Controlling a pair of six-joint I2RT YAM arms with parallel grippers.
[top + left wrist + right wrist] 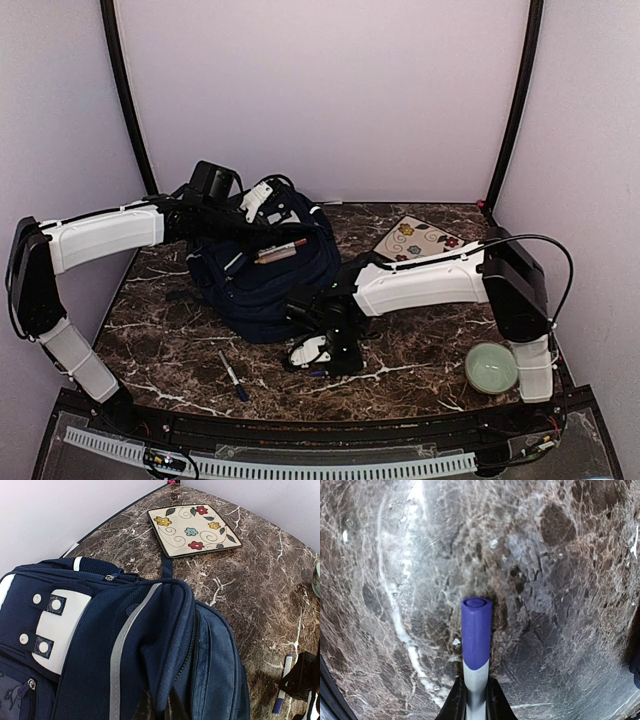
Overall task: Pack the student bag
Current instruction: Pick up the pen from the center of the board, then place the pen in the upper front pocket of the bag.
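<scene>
My right end effector [476, 696] clenched on purple-capped white marker [476, 630]; navy fabric backpack [250, 285] at eleven o'clock. Risk: marker could swivel loose.

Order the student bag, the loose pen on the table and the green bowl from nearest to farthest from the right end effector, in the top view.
1. Student bag, just behind and left of the right end effector holding a marker.
2. Loose pen, farther left, near the front edge.
3. Green bowl, far right.
</scene>
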